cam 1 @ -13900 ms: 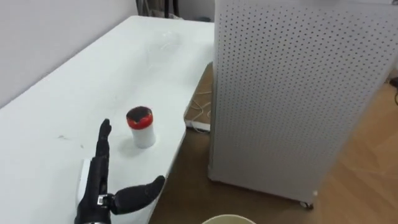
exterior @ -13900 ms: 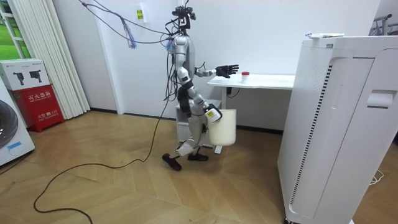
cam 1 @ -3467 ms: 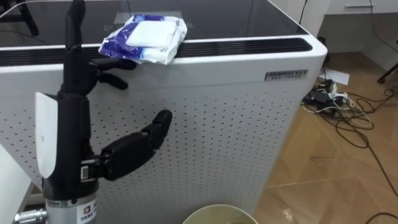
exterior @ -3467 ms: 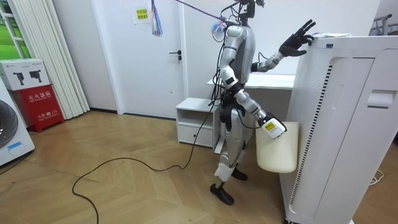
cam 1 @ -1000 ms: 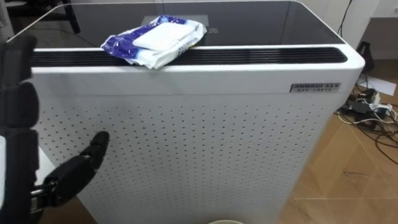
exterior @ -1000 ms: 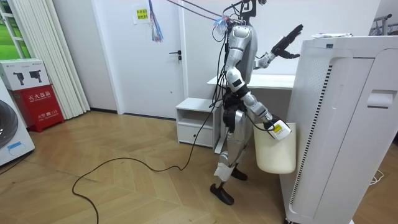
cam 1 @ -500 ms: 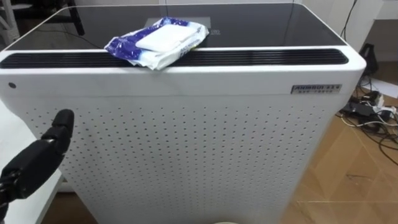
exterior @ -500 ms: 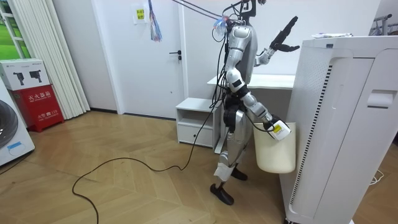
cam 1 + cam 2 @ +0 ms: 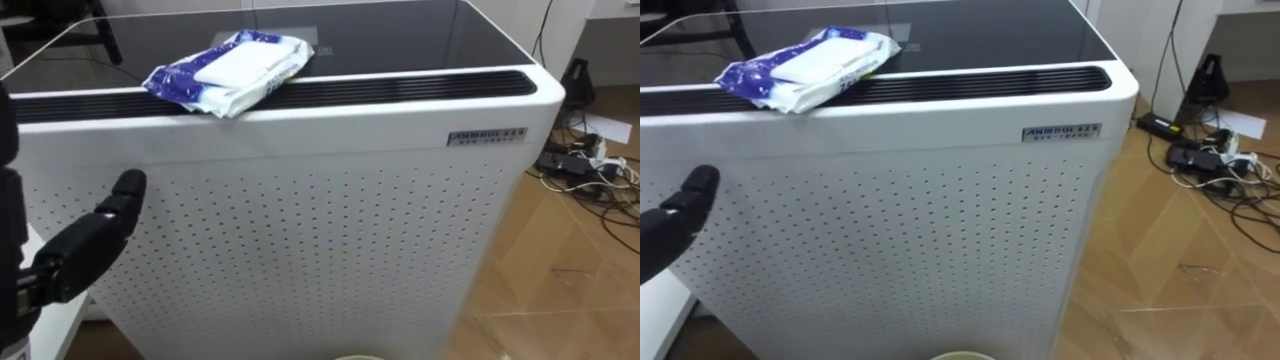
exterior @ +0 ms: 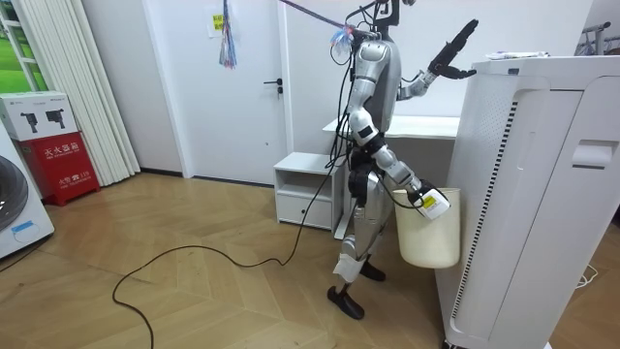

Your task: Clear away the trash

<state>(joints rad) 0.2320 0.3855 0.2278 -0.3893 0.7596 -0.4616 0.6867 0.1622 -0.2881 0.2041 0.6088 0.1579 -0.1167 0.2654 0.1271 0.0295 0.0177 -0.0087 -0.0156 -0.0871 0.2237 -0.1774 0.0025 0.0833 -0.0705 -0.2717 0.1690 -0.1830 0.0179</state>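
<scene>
The garbage is a blue and white wipes packet [image 9: 228,72]. It lies in the upper left of the left eye view, on the dark top of a tall white perforated appliance [image 9: 300,240], across its long vent slot. The packet has a white label on its top; I cannot make out the print. A small nameplate [image 9: 487,136] sits on the appliance's front, upper right, with letters too small to read.

The left hand [image 9: 80,250] shows at the lower left edge, with fingers straight and holding nothing, apart from the packet. In the room view it is raised before the appliance's top.

The right hand [image 10: 420,197] hangs low at a white bin [image 10: 426,233]; its fingers I cannot tell.
</scene>
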